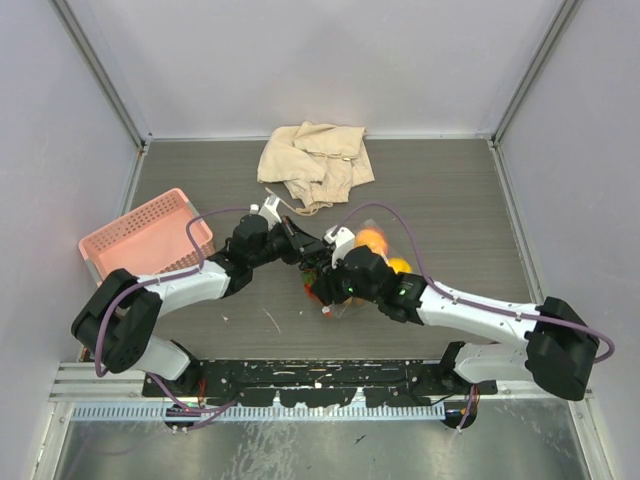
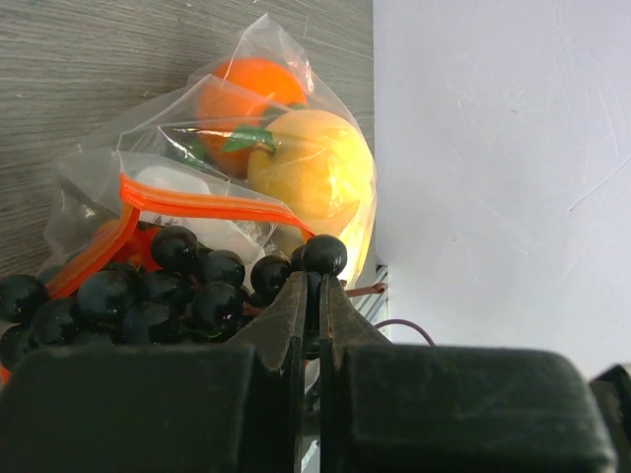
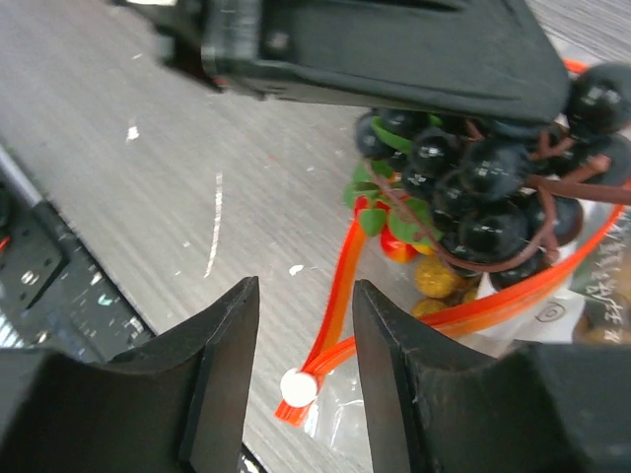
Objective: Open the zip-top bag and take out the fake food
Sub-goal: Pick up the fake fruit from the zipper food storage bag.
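The open bag lies on the desk, centre of the top view. The left hand pinches the grapes at its mouth. The right hand, spread, straddles the zip strip. Next, likely: draw the grapes clear.

We get bright, even overhead light in the top view, with soft shadows under the arms. Close to its lens the left gripper is dark and blurred; the zip-top bag glints faintly. The grapes show sharp highlights; the right gripper looks soft.
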Tool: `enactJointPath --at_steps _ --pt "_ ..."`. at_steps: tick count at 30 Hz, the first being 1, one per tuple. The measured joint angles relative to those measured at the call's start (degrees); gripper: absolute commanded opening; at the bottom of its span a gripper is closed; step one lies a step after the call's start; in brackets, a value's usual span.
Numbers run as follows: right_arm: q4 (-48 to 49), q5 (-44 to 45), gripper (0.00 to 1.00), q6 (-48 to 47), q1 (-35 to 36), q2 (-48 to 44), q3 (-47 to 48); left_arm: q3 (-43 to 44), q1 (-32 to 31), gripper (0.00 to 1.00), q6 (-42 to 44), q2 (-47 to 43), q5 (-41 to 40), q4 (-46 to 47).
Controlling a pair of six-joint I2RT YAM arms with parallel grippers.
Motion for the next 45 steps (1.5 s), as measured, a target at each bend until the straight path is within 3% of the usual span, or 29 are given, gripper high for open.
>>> enactJointPath --at_steps 19,35,38,41,45 --pt "5.1 51.1 0.48 18.6 19.2 15.1 3.0 -0.3 0.0 0.00 -1.3 0.0 0.0 0.5" --pt "12.2 61.9 0.49 22.4 20.0 24.4 3.7 -0.3 0.0 0.00 -1.5 0.0 1.2 0.5" --pt "14.3 62.5 0.44 22.1 19.8 25.7 3.7 -0.3 0.0 0.00 -1.5 0.0 1.4 0.5" --pt "16.2 62.5 0.25 21.6 19.2 26.3 3.7 -0.3 0.0 0.00 -1.6 0.0 1.6 0.5" --pt "20.3 61.4 0.10 20.9 16.9 26.4 2.4 -0.4 0.0 0.00 -1.9 0.0 1.6 0.5"
